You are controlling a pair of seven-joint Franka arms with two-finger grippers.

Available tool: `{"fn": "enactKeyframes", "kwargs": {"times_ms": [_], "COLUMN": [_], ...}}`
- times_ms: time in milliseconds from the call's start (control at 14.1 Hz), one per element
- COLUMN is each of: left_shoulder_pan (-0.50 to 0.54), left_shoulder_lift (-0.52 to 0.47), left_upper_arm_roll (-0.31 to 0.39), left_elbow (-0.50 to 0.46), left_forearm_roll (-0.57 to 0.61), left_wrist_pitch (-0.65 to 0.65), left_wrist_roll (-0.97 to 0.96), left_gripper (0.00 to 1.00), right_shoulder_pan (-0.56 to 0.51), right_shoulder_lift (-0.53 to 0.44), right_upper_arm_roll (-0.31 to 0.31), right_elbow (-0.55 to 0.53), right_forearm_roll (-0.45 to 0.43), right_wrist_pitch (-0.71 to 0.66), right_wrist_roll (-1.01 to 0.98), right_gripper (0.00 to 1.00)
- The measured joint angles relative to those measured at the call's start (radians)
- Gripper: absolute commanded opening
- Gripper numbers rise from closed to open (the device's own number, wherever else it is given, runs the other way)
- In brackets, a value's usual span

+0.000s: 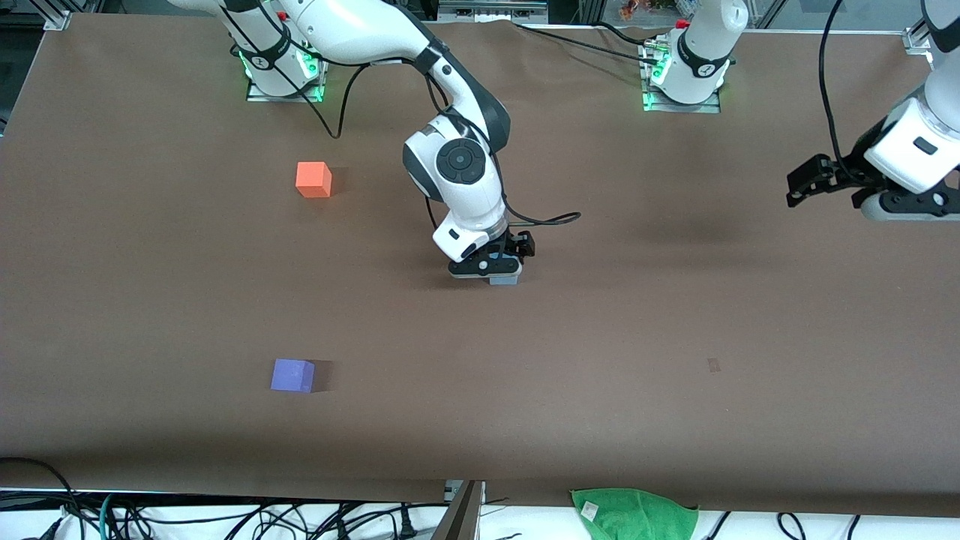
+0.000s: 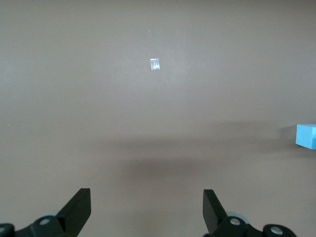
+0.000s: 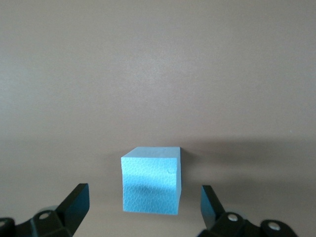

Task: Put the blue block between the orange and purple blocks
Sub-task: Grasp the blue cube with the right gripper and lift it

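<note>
Blue block point(image 3: 150, 180) sits on the table point(image 1: 675, 315), mid-table. I see the right gripper point(image 3: 143, 207) low over it, fingers wide apart either side, not touching. Orange block point(image 1: 313, 180) is farther from the camera than blue, purple block point(image 1: 292, 376) nearer, both toward the right arm's end. Left gripper point(image 2: 147, 210) waits open, holding nothing.
</note>
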Motion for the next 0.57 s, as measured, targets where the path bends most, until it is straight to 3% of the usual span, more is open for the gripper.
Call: {"fn": "enactKeyframes", "kwargs": {"times_ms": [284, 568], "left_shoulder_pan": [0.000, 0.000], "left_shoulder_lift": [0.001, 0.002], "left_upper_arm_roll": [0.004, 0.005], "left_elbow": [-0.006, -0.006], "left_forearm_roll": [0.000, 0.000], "left_wrist_pitch": [-0.006, -0.007], "left_wrist_roll": [0.000, 0.000], "left_gripper": [1.00, 1.00], "right_shoulder_pan": [0.010, 0.020], "right_shoulder_lift": [0.037, 0.127], "right_upper_arm_roll": [0.000, 0.000], "right_elbow": [0.000, 0.001], "right_forearm_roll": [-0.037, -0.043], "right_wrist_pitch": [0.002, 0.107], "right_wrist_roll": [0.007, 0.036], "right_gripper": [1.00, 1.00]}}
